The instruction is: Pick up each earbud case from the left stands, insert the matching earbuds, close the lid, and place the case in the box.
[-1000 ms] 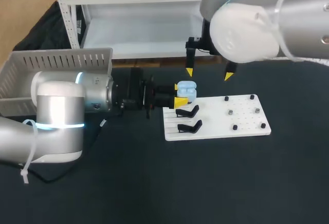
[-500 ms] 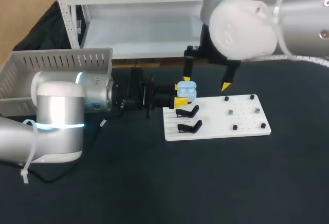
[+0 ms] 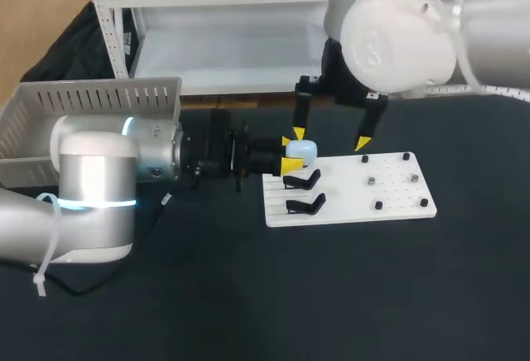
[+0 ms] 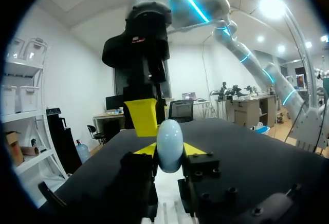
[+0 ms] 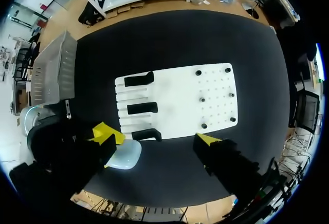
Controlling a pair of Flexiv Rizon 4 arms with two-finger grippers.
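Observation:
My left gripper (image 3: 291, 156) comes in level from the left and is shut on a light-blue earbud case (image 3: 301, 151), held over the back left corner of the white board (image 3: 348, 194). In the left wrist view the case (image 4: 169, 145) stands upright between the yellow fingertips (image 4: 194, 150). My right gripper (image 3: 330, 138) hangs over it, open, one yellow tip touching the case's top and the other out over the board. From the right wrist view the case (image 5: 126, 155) lies beside one finger of that gripper (image 5: 157, 137). Its lid looks closed.
Three empty black stands (image 3: 302, 180) (image 3: 305, 204) sit on the board's left part, and small black pegs (image 3: 371, 180) dot its right part. A grey slatted box (image 3: 91, 100) stands at the back left, behind my left arm. Dark cloth covers the table.
My right gripper has come down and a little left, so one tip now rests on the case. The case's raised upper part seen before now looks lowered. The left arm has not moved.

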